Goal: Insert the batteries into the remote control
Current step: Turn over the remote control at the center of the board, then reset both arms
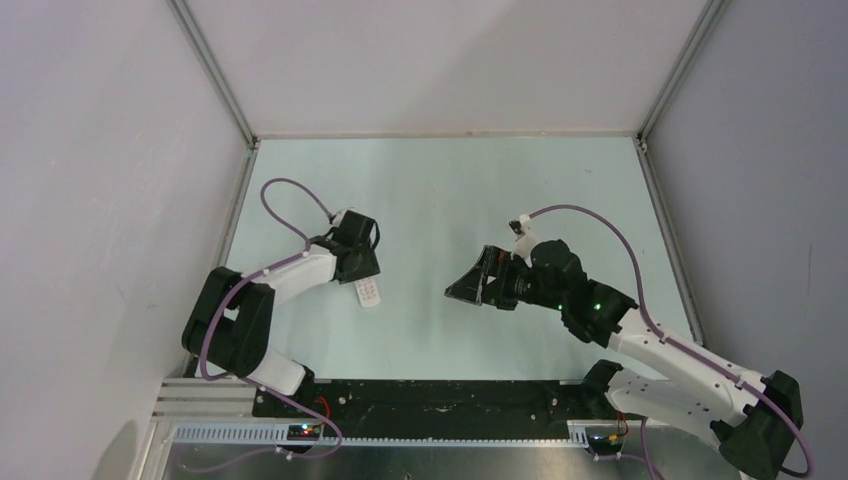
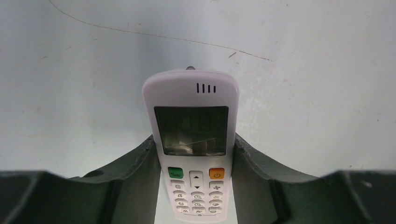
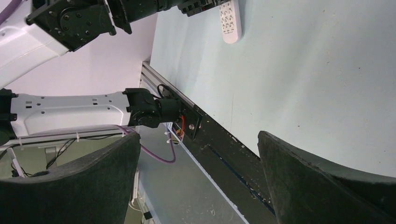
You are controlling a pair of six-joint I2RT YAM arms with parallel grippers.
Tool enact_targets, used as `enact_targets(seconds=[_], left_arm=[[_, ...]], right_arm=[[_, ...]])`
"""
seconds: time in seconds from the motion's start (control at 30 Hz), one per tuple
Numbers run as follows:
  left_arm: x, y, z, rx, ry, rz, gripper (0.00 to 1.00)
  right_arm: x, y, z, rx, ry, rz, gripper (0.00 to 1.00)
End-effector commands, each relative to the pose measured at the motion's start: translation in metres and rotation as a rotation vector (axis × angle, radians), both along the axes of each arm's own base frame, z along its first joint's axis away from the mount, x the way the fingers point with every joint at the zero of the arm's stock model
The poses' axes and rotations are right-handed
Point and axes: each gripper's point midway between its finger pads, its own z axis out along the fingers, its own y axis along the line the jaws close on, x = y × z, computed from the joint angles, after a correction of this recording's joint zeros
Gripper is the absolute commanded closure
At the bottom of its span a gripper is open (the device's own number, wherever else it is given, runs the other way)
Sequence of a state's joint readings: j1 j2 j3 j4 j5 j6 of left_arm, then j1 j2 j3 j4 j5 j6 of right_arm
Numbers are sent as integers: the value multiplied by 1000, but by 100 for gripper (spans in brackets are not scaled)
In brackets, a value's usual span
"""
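- Left gripper (image 2: 194, 144) is partly closed on a small white rectangular plastic remote control (image 2: 191, 93). Its dark fingers (image 2: 140, 163) press against both long sides of the remote.
- The remote is face up, showing the dark display window, a green and an orange button, and rows of small white keys.
- The remote (image 1: 368, 293) sits left of centre in the near half of the pale blue-green tabletop (image 1: 450, 180). One end sticks out from under the left gripper (image 1: 362, 278). It looks flat on the surface; can't tell if it's lifted.
- Right gripper (image 1: 465, 285) is right of centre, well apart from the remote and tilted toward the left arm.
- In the right wrist view the right gripper (image 3: 198, 137) has its jaws spread wide with nothing between them. The remote (image 3: 230, 21) shows far off at the top of that view.
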State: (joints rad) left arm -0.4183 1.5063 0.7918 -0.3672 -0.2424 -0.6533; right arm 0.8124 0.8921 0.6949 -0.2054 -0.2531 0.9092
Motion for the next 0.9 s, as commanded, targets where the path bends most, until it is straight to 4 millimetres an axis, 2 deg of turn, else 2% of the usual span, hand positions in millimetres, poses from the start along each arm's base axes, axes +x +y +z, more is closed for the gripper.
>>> enact_targets(seconds=[0.0,0.2,0.33,0.47,0.57,0.67,0.7,0.73,0.77,0.8,0.83,0.87], left_arm=[[13,10,6,52,-50,31,44],[9,14,4,62,-50,45,30],[7,12,7,50,-55,41,25],[6,13,21,44,-83,42,15],[2,12,45,7,-126,43,5],[-5,-1,70,-85,-161,-2,2],[-11,-10,84,-146,-177,-38,1],[-14,-12,92,-169,-193,-51,1],[-21,-14,108,-207,-225,-71,0],[-27,-16,127,-245,-275,-89,0],[-35,-15,133,-255,-285,-100,1],[-43,-15,154,-296,-351,-122,0]], right_arm=[[1,-6,9,13,-29,-43,0],[-5,-16,10,-2,-40,-59,0],[-7,-22,11,-9,-50,-67,0],[-8,-29,9,-28,-59,-86,0],[-4,-45,4,-72,-69,-150,0],[4,-67,0,-116,-70,-248,0],[2,-77,-3,-138,-55,-276,0],[6,-86,0,-150,-66,-324,0],[2,-97,-3,-176,-65,-339,0],[5,-106,6,-180,-90,-382,0],[2,-119,8,-198,-105,-413,0],[2,-128,20,-194,-130,-447,0]])
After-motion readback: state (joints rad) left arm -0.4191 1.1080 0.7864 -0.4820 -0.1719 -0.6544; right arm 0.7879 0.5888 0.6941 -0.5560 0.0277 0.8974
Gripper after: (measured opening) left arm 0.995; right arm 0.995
